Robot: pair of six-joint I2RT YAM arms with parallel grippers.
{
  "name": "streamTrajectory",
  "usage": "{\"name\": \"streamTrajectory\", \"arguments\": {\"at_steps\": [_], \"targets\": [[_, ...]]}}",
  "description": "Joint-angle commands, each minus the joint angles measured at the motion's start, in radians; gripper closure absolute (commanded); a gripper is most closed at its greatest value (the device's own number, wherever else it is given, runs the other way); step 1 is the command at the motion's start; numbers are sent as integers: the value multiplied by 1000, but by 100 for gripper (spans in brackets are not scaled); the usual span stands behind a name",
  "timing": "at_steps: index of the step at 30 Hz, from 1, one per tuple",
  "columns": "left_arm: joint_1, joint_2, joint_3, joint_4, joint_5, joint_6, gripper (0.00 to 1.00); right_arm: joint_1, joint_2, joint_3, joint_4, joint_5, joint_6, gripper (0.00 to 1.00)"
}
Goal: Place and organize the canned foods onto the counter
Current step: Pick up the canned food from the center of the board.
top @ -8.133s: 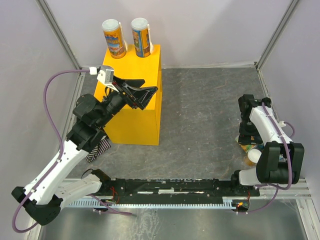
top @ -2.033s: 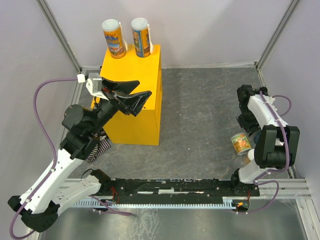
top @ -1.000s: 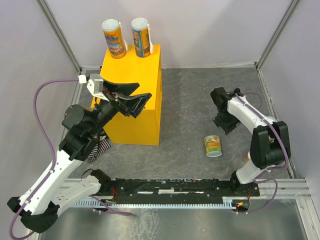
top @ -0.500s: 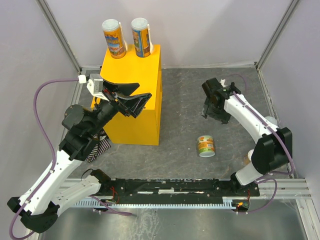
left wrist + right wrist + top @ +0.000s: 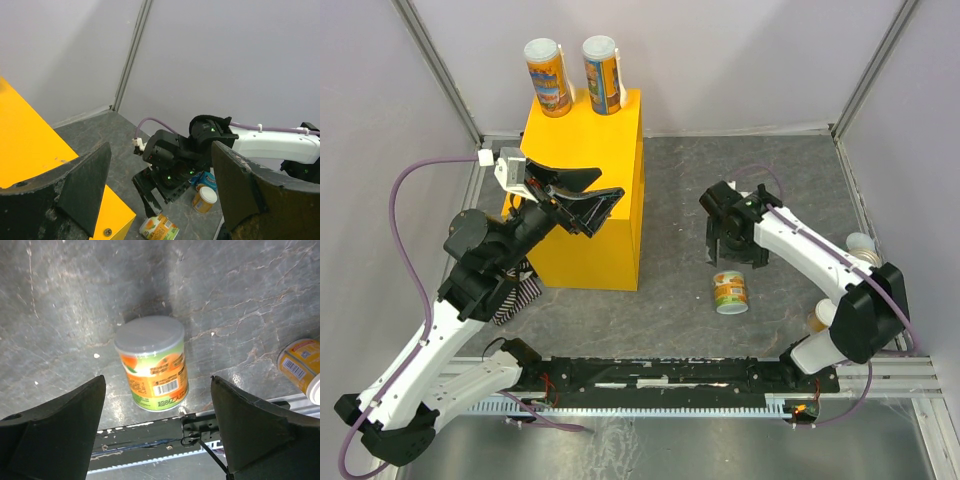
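The yellow counter (image 5: 588, 215) stands at the back left with two tall cans (image 5: 548, 77) (image 5: 603, 74) upright on its far edge. My left gripper (image 5: 592, 203) is open and empty above the counter's front part; its own view shows the counter's corner (image 5: 30, 150). An orange and green can (image 5: 731, 292) lies on its side on the grey floor. My right gripper (image 5: 733, 243) hovers open just behind it, apart from it. In the right wrist view the can (image 5: 152, 362) sits between and beyond the open fingers (image 5: 55, 425). It also shows in the left wrist view (image 5: 159, 228).
More cans sit at the right edge behind the right arm: a white-lidded one (image 5: 861, 245) and an orange one (image 5: 824, 314), also in the left wrist view (image 5: 205, 199). A striped cloth (image 5: 516, 296) lies beside the counter. The black rail (image 5: 660, 375) runs along the near edge.
My right arm has swung left from the right wall to mid-floor. The orange and green can has rolled left with it and now rests. The left arm has barely moved.
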Motion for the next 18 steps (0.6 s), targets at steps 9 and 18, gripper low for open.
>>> {"name": "streamTrajectory", "arguments": {"at_steps": [9, 18], "targets": [[-2, -15, 24, 21, 9, -39, 13, 64, 71, -75, -1, 21, -14, 5], [-2, -14, 24, 8, 4, -27, 13, 64, 132, -126, 67, -14, -24, 5]]}}
